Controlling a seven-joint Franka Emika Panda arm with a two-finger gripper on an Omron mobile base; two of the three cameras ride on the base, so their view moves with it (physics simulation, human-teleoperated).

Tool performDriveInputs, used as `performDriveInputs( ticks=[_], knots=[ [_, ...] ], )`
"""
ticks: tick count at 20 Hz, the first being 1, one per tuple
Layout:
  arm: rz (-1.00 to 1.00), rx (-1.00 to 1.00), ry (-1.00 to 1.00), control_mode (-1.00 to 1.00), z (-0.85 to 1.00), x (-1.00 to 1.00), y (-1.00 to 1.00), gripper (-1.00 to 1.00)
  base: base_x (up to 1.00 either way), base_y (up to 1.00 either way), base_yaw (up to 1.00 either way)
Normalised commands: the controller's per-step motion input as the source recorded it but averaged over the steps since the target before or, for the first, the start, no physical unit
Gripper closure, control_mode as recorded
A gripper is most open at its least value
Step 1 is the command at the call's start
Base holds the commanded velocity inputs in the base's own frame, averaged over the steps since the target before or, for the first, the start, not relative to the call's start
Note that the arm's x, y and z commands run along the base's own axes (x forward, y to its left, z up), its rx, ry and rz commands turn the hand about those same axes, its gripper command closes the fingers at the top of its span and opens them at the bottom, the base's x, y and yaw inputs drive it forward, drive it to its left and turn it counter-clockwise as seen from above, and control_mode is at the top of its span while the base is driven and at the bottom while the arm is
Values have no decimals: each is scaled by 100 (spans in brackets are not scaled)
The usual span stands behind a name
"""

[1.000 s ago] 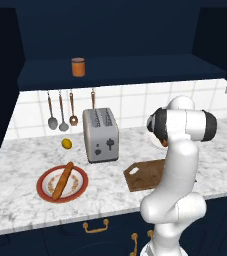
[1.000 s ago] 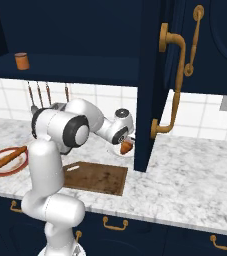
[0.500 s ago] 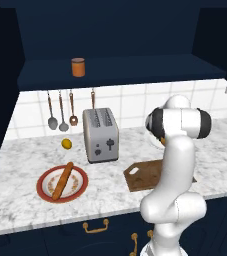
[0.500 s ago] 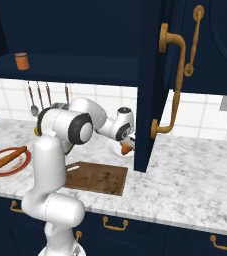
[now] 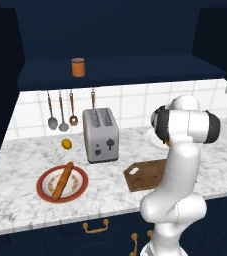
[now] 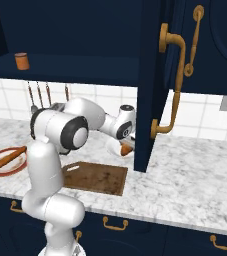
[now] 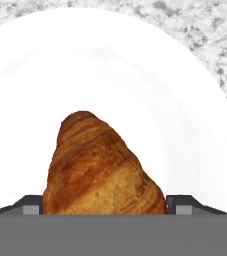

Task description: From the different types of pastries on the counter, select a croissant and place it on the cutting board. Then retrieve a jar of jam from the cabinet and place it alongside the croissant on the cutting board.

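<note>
From my remote station, I see the croissant (image 7: 102,167) lying between my jaws over the white plate (image 7: 185,105), its long axis running straight away from the hand, pointed end farthest. The jaws flank its wide end, seemingly clamped on it. The cutting board (image 6: 96,176) waits nearer the base.

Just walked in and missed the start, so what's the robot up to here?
The white arm is reaching over a white plate at the back of the counter, with its gripper around a croissant. In the hand view the jaws sit on either side of the pastry, above the plate. The cutting board lies bare in front of the robot. A cabinet door stands open to the right, and an orange jar sits on the shelf above the toaster.
</note>
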Motion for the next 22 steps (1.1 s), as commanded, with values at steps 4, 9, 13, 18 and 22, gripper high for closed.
performDriveInputs(
  ticks=[4, 9, 13, 18, 22],
  knots=[
    [-13, 4, -1, -100, 27, -100, -2, 100, 0, 0, 0],
    [-4, 1, 10, -100, 0, -59, 0, 100, 0, 0, 0],
    [0, 8, 32, -100, 16, -53, 0, 100, 0, 0, 0],
    [0, 8, 31, -100, 5, -60, 0, 100, 0, 0, 0],
    [0, 0, 18, -100, 1, -15, 12, 100, 0, 0, 0]
  ],
)
